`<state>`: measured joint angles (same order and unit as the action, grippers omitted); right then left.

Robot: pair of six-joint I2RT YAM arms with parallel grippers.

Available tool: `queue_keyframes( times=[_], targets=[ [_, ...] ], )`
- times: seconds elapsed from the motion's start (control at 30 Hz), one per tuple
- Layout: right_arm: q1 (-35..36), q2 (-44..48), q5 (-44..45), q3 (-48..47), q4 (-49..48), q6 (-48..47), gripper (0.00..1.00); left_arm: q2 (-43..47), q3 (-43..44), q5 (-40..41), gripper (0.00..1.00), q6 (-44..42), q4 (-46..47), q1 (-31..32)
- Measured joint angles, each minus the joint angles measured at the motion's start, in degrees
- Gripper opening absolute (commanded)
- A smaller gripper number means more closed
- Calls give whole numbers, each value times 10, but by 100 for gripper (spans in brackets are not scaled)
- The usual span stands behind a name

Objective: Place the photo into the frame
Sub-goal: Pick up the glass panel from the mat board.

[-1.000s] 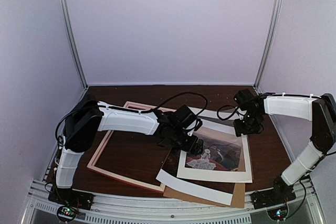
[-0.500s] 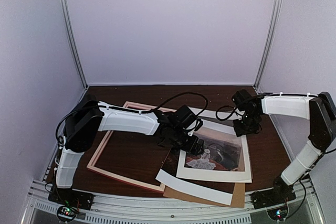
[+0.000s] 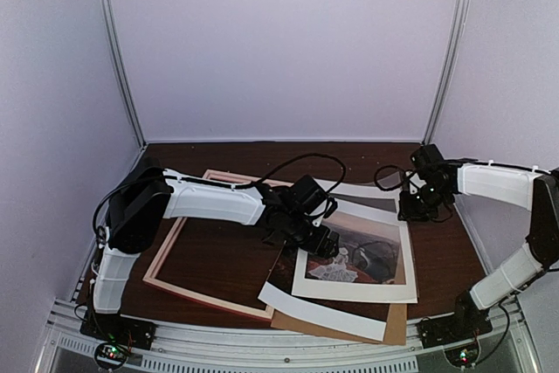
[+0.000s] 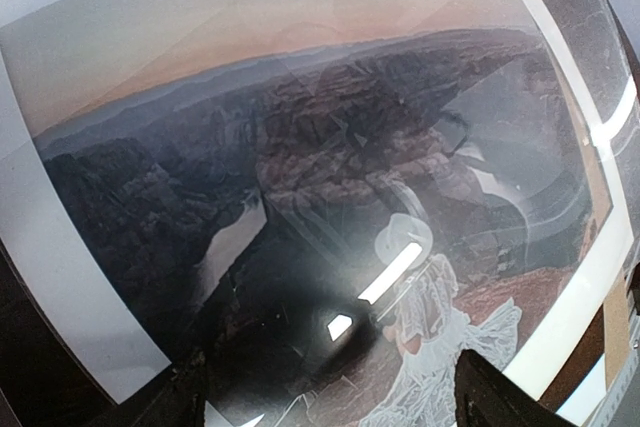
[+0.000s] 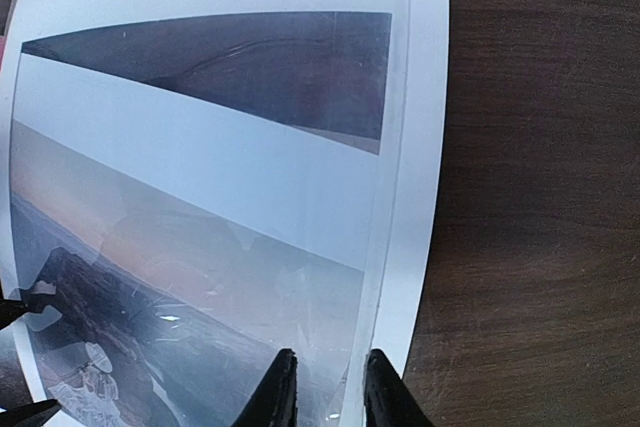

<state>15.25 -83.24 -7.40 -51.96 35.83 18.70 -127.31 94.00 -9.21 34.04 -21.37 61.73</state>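
The photo (image 3: 354, 255), a dark landscape with a figure in white, lies under the white window mat (image 3: 323, 312) at the table's middle right. It fills the left wrist view (image 4: 330, 177). My left gripper (image 3: 325, 242) is low over the photo's left part, jaws wide open (image 4: 335, 402), with nothing held. My right gripper (image 3: 417, 211) hovers just past the photo's far right corner, jaws a small gap apart (image 5: 328, 392) over the photo's right margin (image 5: 375, 287), empty. The pink-edged frame (image 3: 164, 255) lies flat to the left, under the left arm.
The mat (image 5: 420, 147) lies on a brown backing board (image 3: 397, 331) at the near right edge. Dark wood table (image 5: 540, 197) shows right of the mat. White walls and metal posts enclose the back and sides.
My right gripper has moved to the right, away from the photo's far corner. The photo has shifted slightly toward the near left. The left arm has hardly moved.
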Motion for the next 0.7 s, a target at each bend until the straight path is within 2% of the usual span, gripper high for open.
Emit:
queue_keyframes(
  times=[0.17, 0.23, 0.47, 0.7],
  targets=[
    [-37, 11, -68, 22, -29, 9, 4, 0, 0, 0, 86, 0, 0, 0],
    [-47, 12, -93, 30, -39, 12, 0, 0, 0, 0, 86, 1, 0, 0],
    [-61, 15, -136, 33, -52, 10, 0, 0, 0, 0, 86, 2, 1, 0],
    [-73, 47, -144, 32, -37, 5, 0, 3, -8, -2, 90, 2, 13, -2]
  ],
)
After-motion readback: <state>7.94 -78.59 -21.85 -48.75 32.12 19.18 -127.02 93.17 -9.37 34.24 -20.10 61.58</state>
